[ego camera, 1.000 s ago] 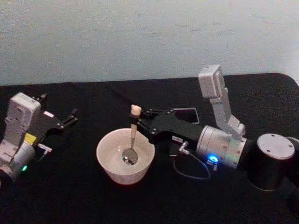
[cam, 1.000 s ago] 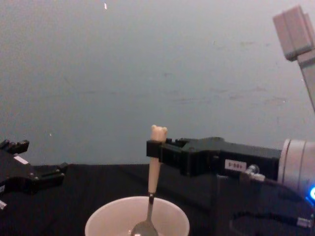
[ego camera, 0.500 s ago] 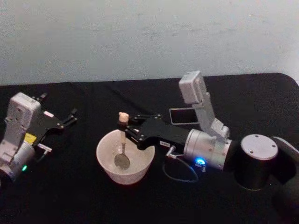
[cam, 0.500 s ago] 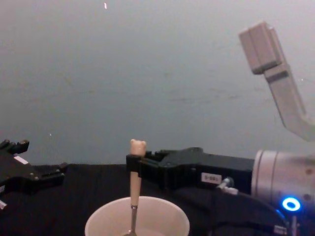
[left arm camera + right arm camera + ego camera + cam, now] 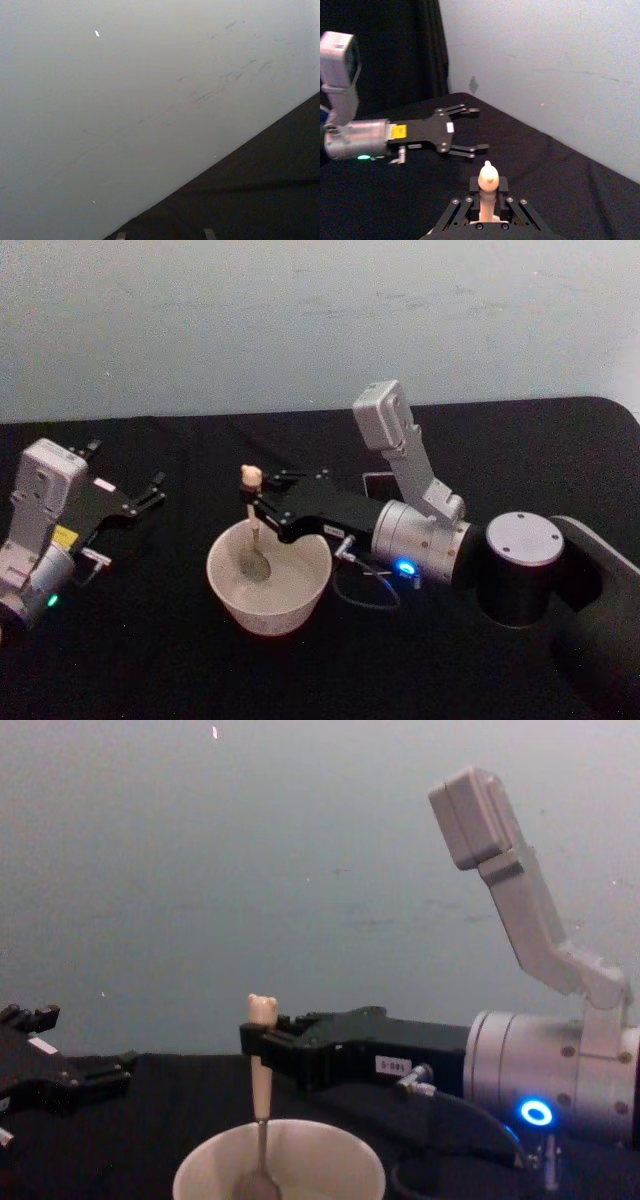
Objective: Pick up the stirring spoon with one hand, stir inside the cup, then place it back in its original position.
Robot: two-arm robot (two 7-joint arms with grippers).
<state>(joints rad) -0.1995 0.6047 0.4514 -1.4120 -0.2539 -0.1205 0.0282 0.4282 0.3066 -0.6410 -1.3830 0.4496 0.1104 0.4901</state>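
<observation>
Now the right gripper point(image 5: 252, 502), clenched on the stirring spoon point(image 5: 256, 536), holds it near upright, bowl inside the cup point(image 5: 265, 615); the left gripper point(image 5: 125, 464) idles, spread, well left of the cup.

stirring spoon point(image 5: 254, 530): beige handle, dark neck, shiny steel bowl. cup point(image 5: 268, 615): plain cream-white. right gripper point(image 5: 253, 505): black, small white label; arm point(image 5: 420, 540) silver-white, blue ring light point(image 5: 404, 567). left gripper point(image 5: 479, 128): black, white and yellow stickers. tablecloth point(image 5: 150, 660) black, wall point(image 5: 300, 320) pale grey-blue.
</observation>
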